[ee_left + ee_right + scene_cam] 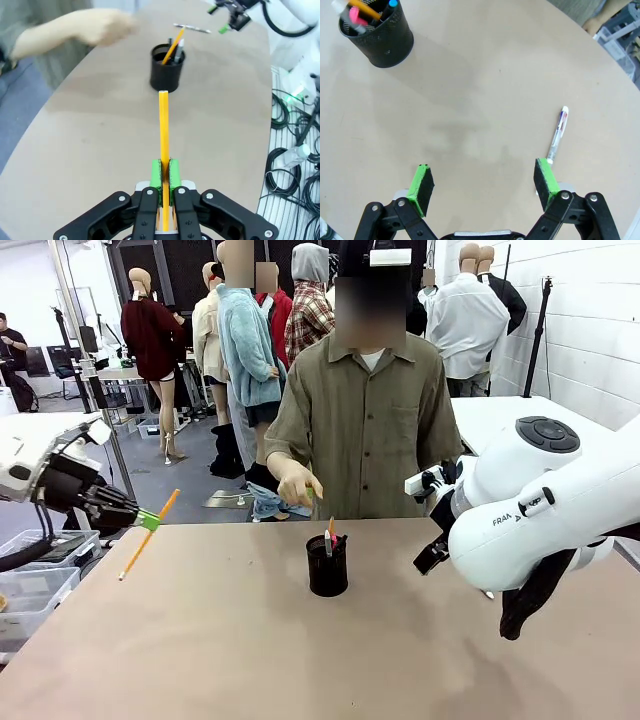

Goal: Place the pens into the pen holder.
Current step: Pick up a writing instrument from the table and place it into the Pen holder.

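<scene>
Where the pencil sits: in the air by the table's left edge, pinched btwn the green pads of the L gripper.
Pencil look: thin, straight, yellow-orange; can't tell which end is the point.
Pencil axis, front view: tilted, upper end up and toward table centre, lower end down and out to the left.
Pencil axis, L wrist view: runs straight out from the pads, far end aimed at the pen holder and stopping short of it.
L fingers: together, clamped on the pencil near its upper third.
Pen holder: black wire-mesh cup, upright, mid-table, in front of the person.
Inside holder: a yellow-orange stick, a pen w/ pink end, plus a dark pen w/ blue tip, all leaning and poking above the rim.
Silvery pen: lies flat on the table, well apart from the holder; grey barrel, white end w/ blue and red marks.
Silvery pen axis, R wrist view: points away from the R gripper, white end farthest, near end just beside one pad; touching or not, can't tell.
R fingers: wide apart, nothing btwn them, low over bare table.
Person's hand: raised above the far edge, behind the holder.
</scene>
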### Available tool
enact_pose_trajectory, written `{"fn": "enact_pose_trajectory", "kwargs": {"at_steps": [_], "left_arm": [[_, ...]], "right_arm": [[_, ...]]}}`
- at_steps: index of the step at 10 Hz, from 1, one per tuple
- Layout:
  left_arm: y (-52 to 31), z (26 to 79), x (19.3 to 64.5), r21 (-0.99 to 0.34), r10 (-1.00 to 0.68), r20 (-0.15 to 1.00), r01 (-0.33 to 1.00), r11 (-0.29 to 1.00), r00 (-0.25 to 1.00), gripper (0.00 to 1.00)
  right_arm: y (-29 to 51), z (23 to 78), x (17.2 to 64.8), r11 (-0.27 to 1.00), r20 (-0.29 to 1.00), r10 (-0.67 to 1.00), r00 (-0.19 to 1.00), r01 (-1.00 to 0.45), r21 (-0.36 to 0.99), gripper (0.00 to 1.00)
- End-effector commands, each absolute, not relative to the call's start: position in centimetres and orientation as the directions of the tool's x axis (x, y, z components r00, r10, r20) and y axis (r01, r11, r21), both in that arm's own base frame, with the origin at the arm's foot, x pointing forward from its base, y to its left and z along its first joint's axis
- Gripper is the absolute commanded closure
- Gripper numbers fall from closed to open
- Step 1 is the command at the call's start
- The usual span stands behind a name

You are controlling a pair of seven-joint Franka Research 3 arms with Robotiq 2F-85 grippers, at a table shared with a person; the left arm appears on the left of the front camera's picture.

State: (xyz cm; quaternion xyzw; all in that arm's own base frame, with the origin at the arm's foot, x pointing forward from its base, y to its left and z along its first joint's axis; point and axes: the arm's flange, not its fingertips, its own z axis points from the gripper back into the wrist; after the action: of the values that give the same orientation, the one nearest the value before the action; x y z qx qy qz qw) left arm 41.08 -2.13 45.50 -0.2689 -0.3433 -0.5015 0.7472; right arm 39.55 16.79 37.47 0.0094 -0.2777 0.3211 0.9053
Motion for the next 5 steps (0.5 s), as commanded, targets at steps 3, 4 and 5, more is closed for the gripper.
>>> {"fn": "enact_pose_trajectory", "kwargs": {"at_steps": [3,4,5], "left_arm": [[-6.9,46.4,46.0,0.059,-0.426,0.905,0.994,0.088,-0.016,1.00],[-8.4,46.6,47.1,0.097,-0.388,0.919,0.994,0.045,-0.072,1.00],[-10.3,46.8,48.2,0.129,-0.351,0.929,0.992,-0.004,-0.122,1.00]], "right_arm": [[16.8,37.4,39.5,0.793,0.508,0.577,0.640,-0.587,-0.161,0.00],[16.8,37.4,39.5,0.793,0.508,0.577,0.640,-0.587,-0.161,0.00],[16.8,37.4,39.5,0.793,0.508,0.577,0.640,-0.587,-0.161,0.00]]}}
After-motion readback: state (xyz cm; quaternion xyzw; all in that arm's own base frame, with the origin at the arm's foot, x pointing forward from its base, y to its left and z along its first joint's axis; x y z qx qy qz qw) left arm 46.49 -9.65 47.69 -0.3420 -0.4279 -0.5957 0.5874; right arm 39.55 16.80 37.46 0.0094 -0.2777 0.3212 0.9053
